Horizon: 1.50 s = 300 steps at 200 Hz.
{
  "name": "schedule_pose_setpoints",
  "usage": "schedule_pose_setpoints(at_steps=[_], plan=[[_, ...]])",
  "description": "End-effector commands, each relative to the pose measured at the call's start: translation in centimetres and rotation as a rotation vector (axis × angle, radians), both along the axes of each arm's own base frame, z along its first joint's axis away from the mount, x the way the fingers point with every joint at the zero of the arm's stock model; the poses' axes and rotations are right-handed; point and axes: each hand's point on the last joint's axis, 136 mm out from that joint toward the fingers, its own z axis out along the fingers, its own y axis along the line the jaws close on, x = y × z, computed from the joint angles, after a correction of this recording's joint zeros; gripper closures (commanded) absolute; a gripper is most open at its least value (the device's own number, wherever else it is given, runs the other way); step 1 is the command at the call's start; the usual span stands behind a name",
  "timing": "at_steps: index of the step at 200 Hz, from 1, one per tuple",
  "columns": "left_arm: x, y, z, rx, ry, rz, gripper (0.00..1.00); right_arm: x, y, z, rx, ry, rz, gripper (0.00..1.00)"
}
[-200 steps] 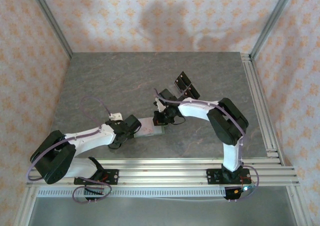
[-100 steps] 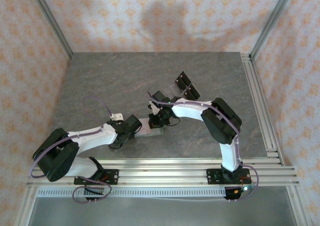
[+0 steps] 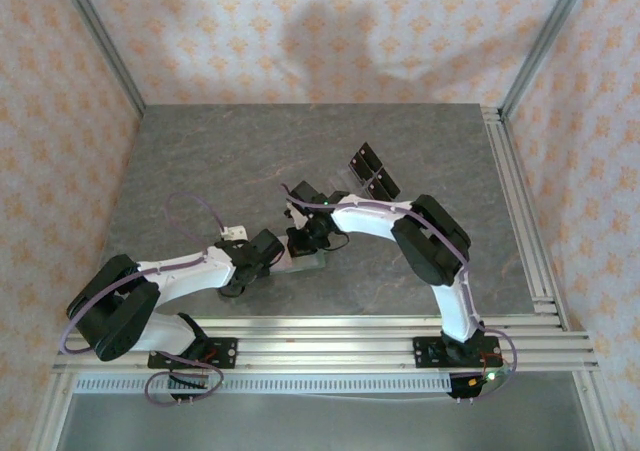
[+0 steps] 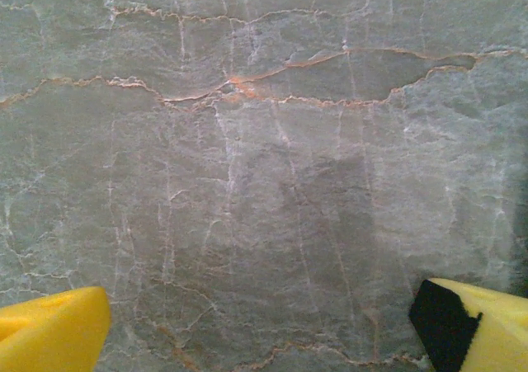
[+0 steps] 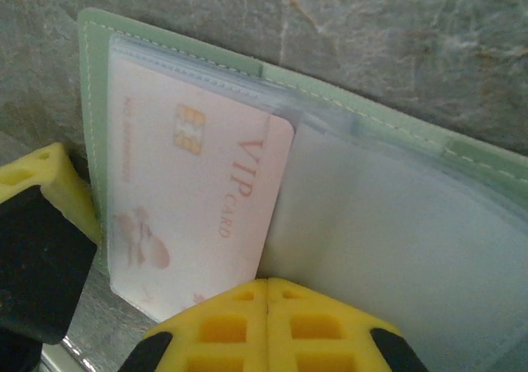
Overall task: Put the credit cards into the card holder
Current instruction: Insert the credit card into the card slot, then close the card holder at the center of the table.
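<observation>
As the shut, empty right pincer (image 5: 266,294) sat at its near short edge, the pale pink plastic card (image 5: 190,182) lay lengthwise ahead, partly inside the open sage-green wallet (image 5: 93,124).

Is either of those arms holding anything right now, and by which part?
The right gripper is shut, empty, at the credit card's near edge; the left gripper is open, holding nothing.

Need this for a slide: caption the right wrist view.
Shut end effector against a VIP card lying in the open card holder.
</observation>
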Motion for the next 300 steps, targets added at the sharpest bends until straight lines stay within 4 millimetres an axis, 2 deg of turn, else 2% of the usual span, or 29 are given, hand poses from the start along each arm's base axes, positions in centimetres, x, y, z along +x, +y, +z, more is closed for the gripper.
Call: schedule_pose_setpoints(at_steps=[1, 31, 52, 76, 97, 120, 163, 199, 231, 258, 279, 300], plan=[[-0.3, -0.1, -1.3, -0.015, 0.031, -0.011, 0.02, -0.2, 1.0, 0.2, 0.011, 0.005, 0.030, 0.95], [-0.3, -0.3, -1.3, -0.022, 0.032, -0.009, 0.02, 0.1, 1.0, 1.0, 0.010, -0.018, 0.034, 0.85], [-0.2, -0.3, -0.8, -0.030, 0.021, -0.008, 0.02, 0.6, 0.1, 2.3, -0.005, -0.067, 0.021, 0.76], [-0.1, -0.2, 0.4, -0.032, -0.002, -0.007, 0.02, 1.6, -1.3, 3.6, -0.013, -0.111, -0.020, 0.74], [0.1, 0.4, 2.0, -0.025, -0.047, 0.010, 0.00, 2.0, -1.9, 3.8, -0.016, -0.119, -0.033, 0.75], [0.3, 1.1, 3.0, -0.027, -0.069, 0.027, 0.00, 1.9, -1.4, 3.2, -0.009, -0.095, -0.020, 0.83], [0.6, 1.8, 3.1, -0.017, -0.056, 0.041, 0.00, 2.1, -0.7, 0.7, -0.027, -0.052, 0.001, 0.92], [0.7, 1.8, 2.8, -0.009, -0.041, 0.041, 0.00, 2.4, -2.6, -1.1, -0.111, -0.062, -0.017, 0.94], [0.8, 1.7, 2.7, -0.013, -0.041, 0.038, 0.00, 2.7, -4.6, -0.8, -0.140, -0.082, -0.057, 0.96], [1.3, 1.4, 2.9, -0.022, -0.049, 0.030, 0.00, 2.6, -4.8, -0.2, -0.138, -0.085, -0.063, 0.96], [2.1, 0.5, 3.4, -0.058, -0.069, 0.002, 0.00, 2.5, -4.9, 0.5, -0.127, -0.094, -0.071, 0.96], [3.4, -1.6, 4.4, -0.155, -0.122, -0.068, 0.00, 2.7, -4.7, 2.7, -0.076, -0.128, -0.094, 0.91]])
